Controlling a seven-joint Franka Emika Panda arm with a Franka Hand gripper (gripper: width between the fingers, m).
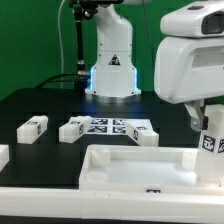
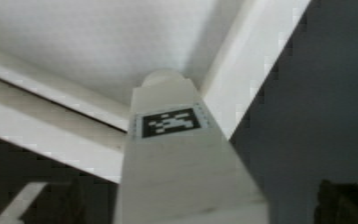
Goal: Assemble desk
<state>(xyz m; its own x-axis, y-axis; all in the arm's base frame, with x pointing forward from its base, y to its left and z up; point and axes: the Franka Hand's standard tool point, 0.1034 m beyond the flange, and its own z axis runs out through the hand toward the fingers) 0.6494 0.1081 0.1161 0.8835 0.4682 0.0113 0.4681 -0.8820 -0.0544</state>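
Observation:
The desk's white tabletop [image 1: 120, 165] lies at the front, rim up. One square white leg [image 1: 211, 140] stands upright in its corner at the exterior view's right. In the wrist view that leg [image 2: 172, 150] shows its tagged end, with the tabletop [image 2: 87, 50] behind it. My gripper [image 1: 204, 122] hangs over the leg and is open. Its dark fingers [image 2: 357, 203] flank the leg on both sides with a gap on each side, and the gripper [image 2: 190, 208] holds nothing.
Loose white legs lie on the black table: one [image 1: 33, 126] at the exterior view's left, another [image 1: 74, 129] beside the marker board [image 1: 115, 126], a third [image 1: 146, 137] at the board's other end. The robot base [image 1: 112, 65] stands behind.

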